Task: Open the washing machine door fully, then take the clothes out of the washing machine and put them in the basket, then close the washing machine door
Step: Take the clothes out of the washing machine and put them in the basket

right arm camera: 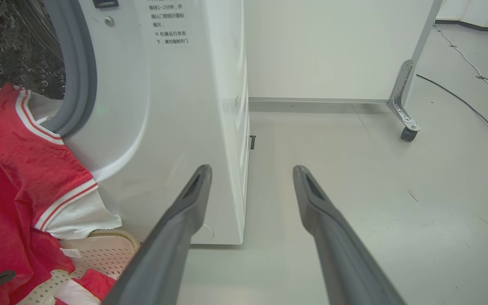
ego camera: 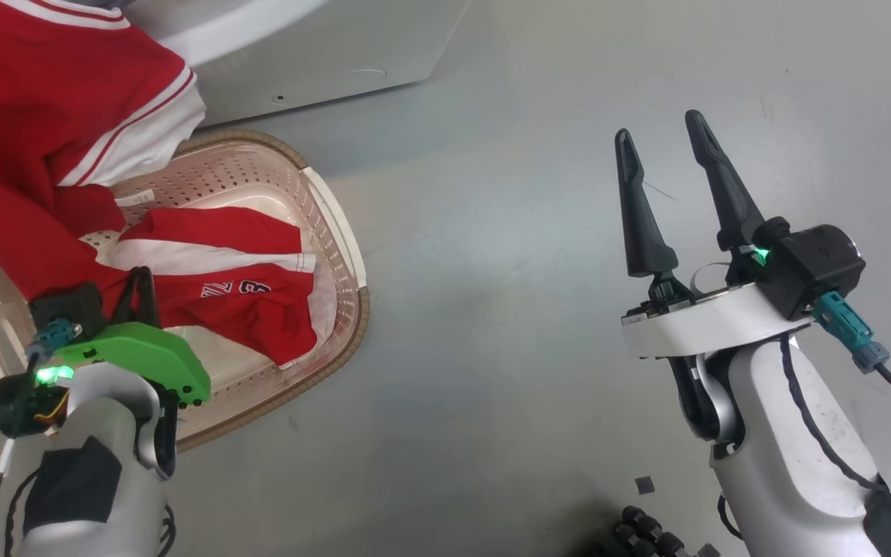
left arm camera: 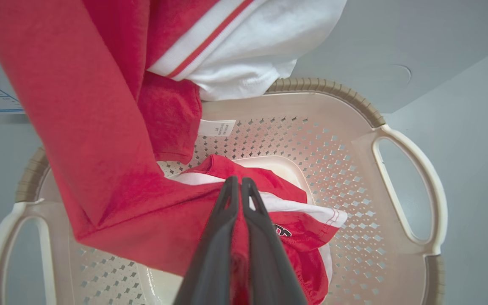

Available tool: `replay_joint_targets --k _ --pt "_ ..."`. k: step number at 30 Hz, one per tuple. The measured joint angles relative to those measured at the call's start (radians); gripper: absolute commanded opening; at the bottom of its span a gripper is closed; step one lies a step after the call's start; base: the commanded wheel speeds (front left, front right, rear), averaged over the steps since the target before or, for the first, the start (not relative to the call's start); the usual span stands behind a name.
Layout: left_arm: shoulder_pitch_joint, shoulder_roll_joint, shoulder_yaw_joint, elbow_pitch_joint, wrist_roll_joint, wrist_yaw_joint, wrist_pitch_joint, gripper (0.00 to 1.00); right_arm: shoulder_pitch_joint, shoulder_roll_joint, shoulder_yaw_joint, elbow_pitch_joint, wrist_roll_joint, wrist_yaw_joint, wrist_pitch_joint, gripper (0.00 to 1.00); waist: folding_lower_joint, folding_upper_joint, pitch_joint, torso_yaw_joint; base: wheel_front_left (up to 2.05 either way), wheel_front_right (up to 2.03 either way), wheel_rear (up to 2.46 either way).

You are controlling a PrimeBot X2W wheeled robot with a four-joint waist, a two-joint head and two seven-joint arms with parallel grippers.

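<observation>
Low at the foot of the washer (right arm camera: 176,106), the basket (ego camera: 353,325) sits on the floor (ego camera: 530,309) just beside the machine's front, its far brown rim close under the white cabinet. Clothes (ego camera: 35,116) take up the room between them. One long red garment with white striped trim hangs out of the drum (right arm camera: 15,42), over the grey gasket (right arm camera: 81,76) and down across the basket's left side, hiding much of that rim. A second red piece with white panels and white lettering lies inside the basket on its perforated bottom, leaving the right wall and right handle (left arm camera: 436,195) bare. The left gripper (left arm camera: 239,183) is over the basket's middle, its jaws pressed together with a fold of red cloth pinched between them, the tips just above the lying piece. The right gripper (ego camera: 658,128) stands well apart to the right over bare floor, its jaws spread wide and holding nothing; seen from its wrist, they point past the washer's right corner. Right of that corner the floor runs open to a white panel (right arm camera: 333,51) on a caster (right arm camera: 408,133), with a cable (right arm camera: 466,106) trailing beyond.
</observation>
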Motion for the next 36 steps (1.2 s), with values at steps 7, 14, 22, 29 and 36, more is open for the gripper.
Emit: replay_joint_targets --k 7,14,22,29,36 --pt "-0.017 -0.011 -0.011 0.046 -0.007 -0.026 -0.037 1.0 0.0 0.0 0.0 0.041 0.002 0.0 0.0 1.0 0.0 0.0 -0.035 0.017 0.0 0.0 0.0" --pt "-0.017 -0.025 -0.035 0.058 -0.001 -0.043 -0.063 1.0 0.007 0.0 -0.006 0.089 0.001 0.002 0.0 1.0 0.0 0.0 -0.09 0.04 0.0 0.0 0.0" --pt "-0.007 -0.034 -0.074 -0.014 0.034 -0.051 -0.072 1.0 0.051 -0.001 -0.035 0.144 -0.007 0.012 0.0 1.0 0.0 0.0 -0.166 0.096 0.0 0.0 0.0" --pt "0.052 -0.035 -0.077 -0.133 0.062 -0.05 -0.075 1.0 0.079 -0.001 -0.047 0.169 -0.01 0.02 0.0 1.0 0.0 0.0 -0.223 0.144 0.0 0.0 0.0" --pt "0.088 -0.037 -0.078 -0.244 0.095 -0.034 -0.075 1.0 0.099 -0.001 -0.053 0.186 -0.01 0.023 0.0 1.0 0.0 0.0 -0.261 0.18 0.0 0.0 0.0"
